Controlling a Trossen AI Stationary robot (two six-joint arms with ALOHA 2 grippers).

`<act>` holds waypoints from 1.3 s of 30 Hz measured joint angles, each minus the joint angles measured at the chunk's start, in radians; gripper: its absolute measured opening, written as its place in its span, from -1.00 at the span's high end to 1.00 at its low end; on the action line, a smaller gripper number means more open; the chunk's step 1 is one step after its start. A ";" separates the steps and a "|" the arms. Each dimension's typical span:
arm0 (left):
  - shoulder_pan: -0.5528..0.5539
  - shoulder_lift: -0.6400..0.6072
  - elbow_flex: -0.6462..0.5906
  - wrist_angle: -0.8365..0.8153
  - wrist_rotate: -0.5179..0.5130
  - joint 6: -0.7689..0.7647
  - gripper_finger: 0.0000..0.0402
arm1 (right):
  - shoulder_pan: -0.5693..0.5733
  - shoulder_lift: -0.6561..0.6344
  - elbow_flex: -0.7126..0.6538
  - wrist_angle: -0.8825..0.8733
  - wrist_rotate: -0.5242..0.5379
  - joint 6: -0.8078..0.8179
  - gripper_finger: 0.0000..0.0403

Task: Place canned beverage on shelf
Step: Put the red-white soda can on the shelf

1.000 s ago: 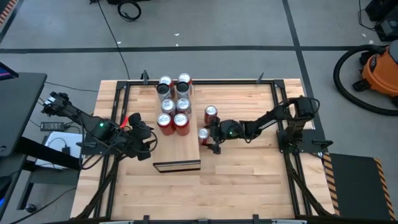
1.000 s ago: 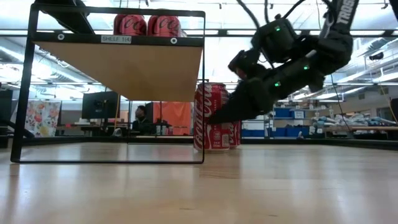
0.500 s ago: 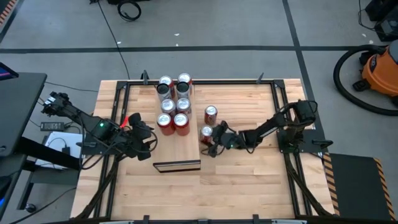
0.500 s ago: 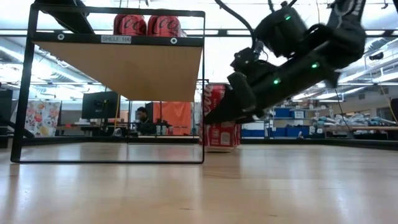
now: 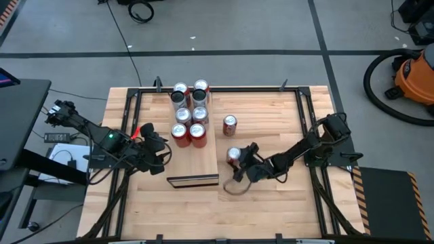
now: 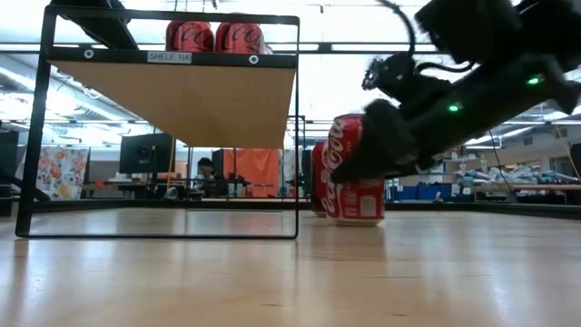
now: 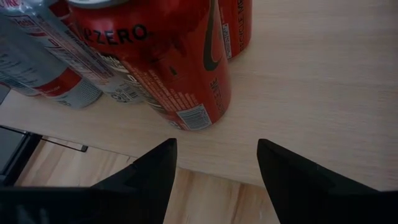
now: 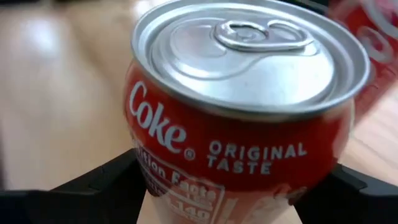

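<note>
right gripper [image 5: 239, 163] had its fingers clamped round the upright can [image 5: 233, 155], shelf [image 5: 193, 163] just left of it, centre frame

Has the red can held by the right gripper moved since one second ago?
Yes. In the high view the red can in the right gripper has come nearer the table's front edge, farther from the second loose can.
</note>
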 joint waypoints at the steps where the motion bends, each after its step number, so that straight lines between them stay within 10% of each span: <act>1: 0.000 0.000 0.000 0.000 0.000 0.001 -0.16 | 0.008 0.000 0.000 0.009 -0.009 -0.064 -0.68; 15: 0.000 0.000 0.000 0.008 0.000 0.025 -0.16 | 0.012 -0.067 0.005 0.006 -0.166 -0.257 -0.90; 31: 0.000 0.002 0.000 0.008 0.000 0.023 -0.16 | 0.032 -0.295 0.004 -0.803 -0.010 0.133 -0.81; 39: 0.000 0.002 0.000 0.008 0.000 0.023 -0.16 | 0.038 -0.291 0.004 -0.600 -0.197 0.026 -0.80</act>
